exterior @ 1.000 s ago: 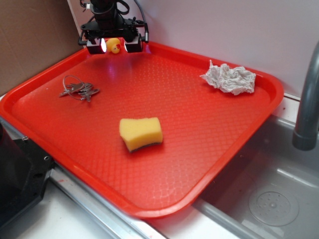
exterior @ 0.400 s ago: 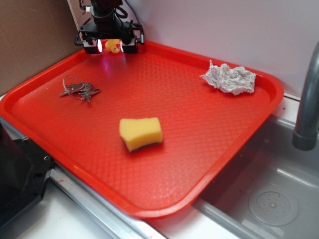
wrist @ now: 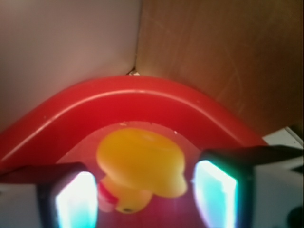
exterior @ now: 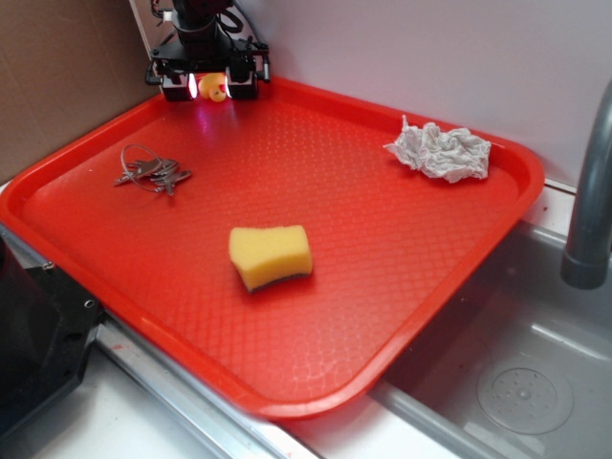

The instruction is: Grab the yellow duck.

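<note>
Yellow duck [exterior: 214, 88], tool [exterior: 210, 87] pads closer

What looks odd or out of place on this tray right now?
Mainly the crumpled paper towel lying near the red tray's far right edge, and a loose set of keys on the left. The yellow duck sits tucked in the far corner between the gripper's fingers. Nothing looks spilled or broken.

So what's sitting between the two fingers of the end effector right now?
The yellow duck sits between the end effector's fingers, in the tray's corner; small gaps remain on both sides. The wrist view shows it best.
</note>
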